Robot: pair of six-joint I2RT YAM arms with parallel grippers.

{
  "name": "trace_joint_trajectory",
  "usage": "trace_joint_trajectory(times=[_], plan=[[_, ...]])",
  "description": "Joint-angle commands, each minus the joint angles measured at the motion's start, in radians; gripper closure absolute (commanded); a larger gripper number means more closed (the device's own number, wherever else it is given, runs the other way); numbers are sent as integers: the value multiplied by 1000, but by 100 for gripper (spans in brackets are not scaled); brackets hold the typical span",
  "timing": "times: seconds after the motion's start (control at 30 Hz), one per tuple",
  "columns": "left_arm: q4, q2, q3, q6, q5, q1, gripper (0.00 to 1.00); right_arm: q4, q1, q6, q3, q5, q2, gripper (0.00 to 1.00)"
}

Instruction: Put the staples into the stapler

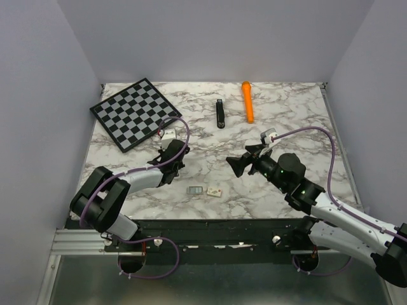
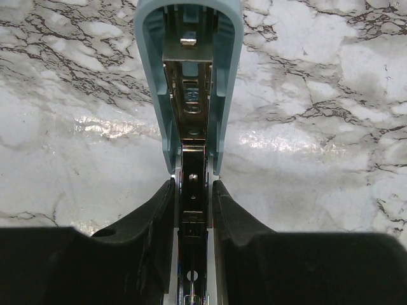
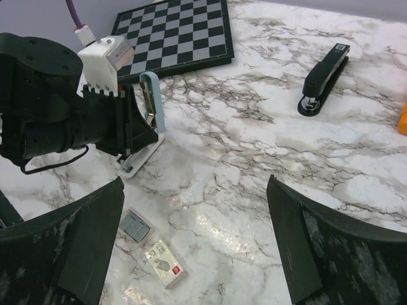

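Note:
My left gripper (image 2: 193,184) is shut on the sides of a pale blue stapler (image 3: 154,95). Its white base (image 3: 141,159) rests on the marble. Its blue top arm (image 2: 149,95) is swung open and the metal magazine (image 2: 192,190) lies bare between my fingers. The staples (image 3: 135,225), a small silvery-grey block, lie flat near the front edge (image 1: 195,190). My right gripper (image 3: 194,184) hangs wide open above the table, right of the staples, holding nothing. A slim black stapler (image 1: 220,114) lies shut at the far middle.
A small white box with dark marks (image 3: 164,262) lies just right of the staples. An orange marker (image 1: 247,101) lies beside the black stapler. A chessboard (image 1: 133,113) covers the far left corner. Grey walls ring the table.

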Motion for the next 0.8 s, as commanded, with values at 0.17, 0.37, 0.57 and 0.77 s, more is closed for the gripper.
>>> trace_joint_trajectory(times=[0.17, 0.37, 0.57, 0.77], plan=[[2, 54, -18, -89, -90, -45, 100, 23, -3, 22, -27, 7, -3, 0], [-27, 76, -11, -112, -85, -58, 87, 26, -3, 35, -40, 11, -9, 0], [-68, 63, 12, -109, -93, -58, 66, 26, -2, 35, -47, 24, -16, 0], [-90, 46, 19, -118, -100, -56, 46, 29, -3, 43, -50, 24, -16, 0]])
